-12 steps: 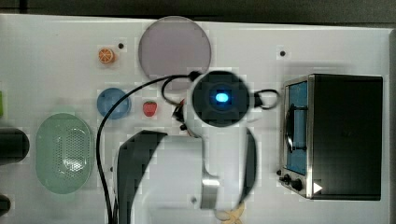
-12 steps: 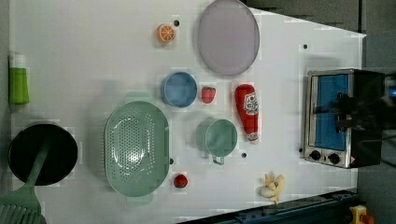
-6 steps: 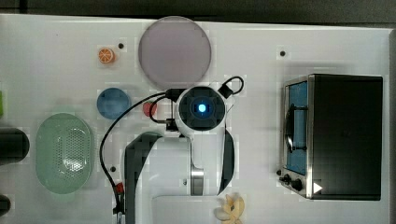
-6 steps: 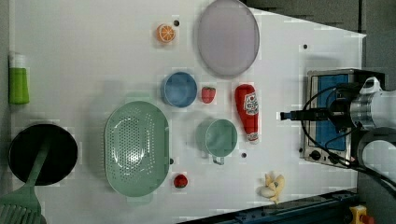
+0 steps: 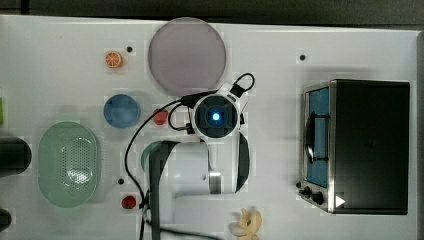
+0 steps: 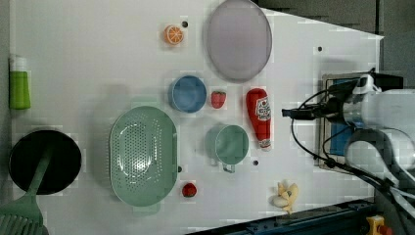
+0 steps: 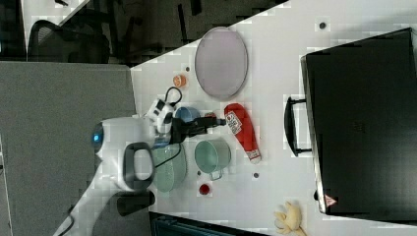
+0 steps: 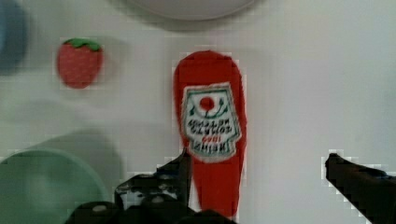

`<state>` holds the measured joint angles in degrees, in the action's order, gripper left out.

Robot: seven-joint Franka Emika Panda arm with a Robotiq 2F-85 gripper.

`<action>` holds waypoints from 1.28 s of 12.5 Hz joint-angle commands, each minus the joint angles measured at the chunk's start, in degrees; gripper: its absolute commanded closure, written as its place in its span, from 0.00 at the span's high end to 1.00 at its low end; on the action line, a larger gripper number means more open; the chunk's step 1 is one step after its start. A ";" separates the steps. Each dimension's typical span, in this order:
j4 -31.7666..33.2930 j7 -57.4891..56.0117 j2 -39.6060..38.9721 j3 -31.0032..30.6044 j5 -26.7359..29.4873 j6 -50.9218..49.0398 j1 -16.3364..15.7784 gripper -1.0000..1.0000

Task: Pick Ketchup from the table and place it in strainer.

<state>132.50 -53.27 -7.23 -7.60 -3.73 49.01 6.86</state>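
The red squeeze bottle of Ketchup (image 6: pixel 259 117) with its white label lies flat on the white counter (image 6: pixel 88 58), near the counter's middle, cap end toward the edge where the yellow banana (image 6: pixel 286 196) lies. It sits between the red strawberry (image 6: pixel 218 99) and the black toaster oven (image 5: pixel 367 145), just beside the round teal-green cup (image 6: pixel 230 144). The pincer (image 8: pixel 257 168) hangs above the bottle with its jaws spread wide, one dark finger (image 8: pixel 180 172) on each side of the bottle, holding nothing. The pale green perforated oval strainer (image 6: pixel 143 155) rests well apart from the bottle, beyond the cup, next to the black pan (image 6: pixel 44 161)
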 commanded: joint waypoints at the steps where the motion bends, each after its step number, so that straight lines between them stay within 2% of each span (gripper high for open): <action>1: 1.57 -2.79 -4.61 -0.18 -0.02 2.45 0.22 1.00; 10: 3.28 -2.58 -14.74 -0.10 -0.02 15.05 0.21 1.00; 11: 3.40 -2.56 -15.16 -0.05 -0.02 15.57 0.23 0.96; 14: 3.67 -2.36 -15.17 -0.03 -0.02 16.94 0.26 0.61; 16: 3.48 -2.38 -13.52 0.03 -0.02 16.85 0.32 0.59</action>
<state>136.30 -53.80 -23.00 -7.53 -3.50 64.46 7.20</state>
